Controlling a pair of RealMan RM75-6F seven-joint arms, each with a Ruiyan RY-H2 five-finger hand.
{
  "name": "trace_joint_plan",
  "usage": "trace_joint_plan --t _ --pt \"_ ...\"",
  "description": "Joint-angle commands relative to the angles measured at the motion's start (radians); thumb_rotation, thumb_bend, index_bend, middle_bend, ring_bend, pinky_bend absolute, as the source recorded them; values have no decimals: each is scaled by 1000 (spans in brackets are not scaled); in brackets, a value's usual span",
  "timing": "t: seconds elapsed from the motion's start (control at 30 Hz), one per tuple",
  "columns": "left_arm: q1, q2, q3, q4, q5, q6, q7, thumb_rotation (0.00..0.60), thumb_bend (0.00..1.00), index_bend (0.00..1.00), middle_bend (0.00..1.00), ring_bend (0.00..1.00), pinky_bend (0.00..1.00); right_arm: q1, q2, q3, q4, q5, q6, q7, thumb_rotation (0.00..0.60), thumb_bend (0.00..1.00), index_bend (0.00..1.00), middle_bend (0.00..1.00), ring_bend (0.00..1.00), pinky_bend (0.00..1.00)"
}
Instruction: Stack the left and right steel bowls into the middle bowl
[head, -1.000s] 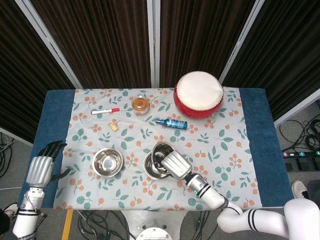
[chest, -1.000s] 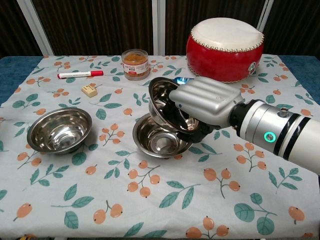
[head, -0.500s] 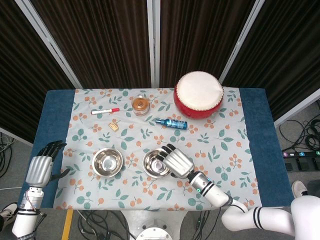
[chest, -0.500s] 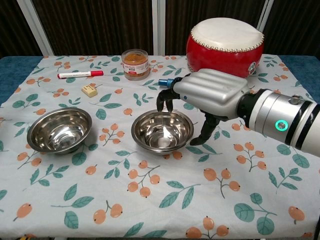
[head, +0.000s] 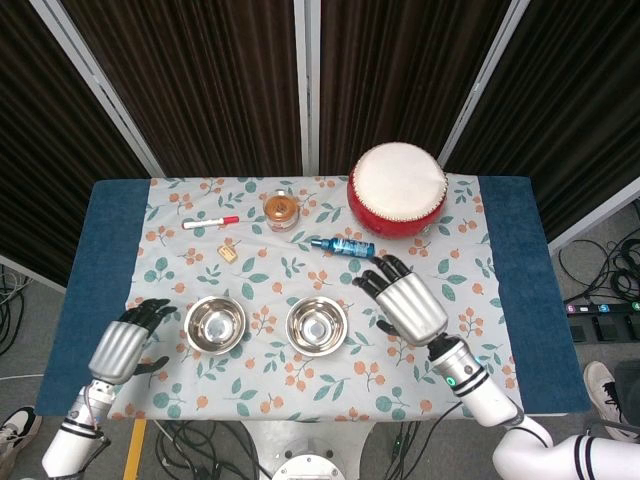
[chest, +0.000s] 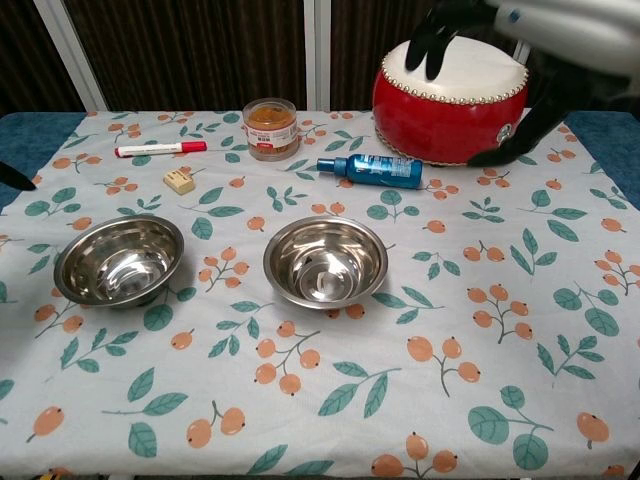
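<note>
The middle bowl (head: 317, 325) sits on the counter (head: 520, 260) near the front edge, upright, with a second steel bowl nested inside it as far as the chest view shows. The left bowl (head: 215, 324) stands just beside it on the left, apart from it, upright and empty.

The right hand (head: 408, 305) hovers to the right of the middle bowl, raised off the cloth, its fingers (head: 378, 277) spread and holding nothing; in the chest view it shows only along the top edge, in front of the red drum (chest: 450, 85).

The left hand (head: 124, 347) is just left of the left bowl, not touching it, with fingers loosely curled and nothing in its grasp.

A blue bottle (chest: 374, 170) lies on its side behind the middle bowl.
</note>
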Motion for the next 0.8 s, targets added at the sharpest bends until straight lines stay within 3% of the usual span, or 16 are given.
trace_joint_plan --t 0.03,0.3,0.8 --pt "-32 -10 21 -55 30 -45 42 600 166 249 279 200 328 -35 63 32 -38 3 53 38 600 0 282 330 164 194" --pt "-94 -77 36 -18 72 -136 156 600 172 269 314 242 364 -75 130 34 -30 18 85 119 600 0 282 331 165 193" --pt "-154 -152 9 111 20 -211 182 600 227 367 412 338 452 -102 147 28 17 11 102 196 600 0 282 329 165 193"
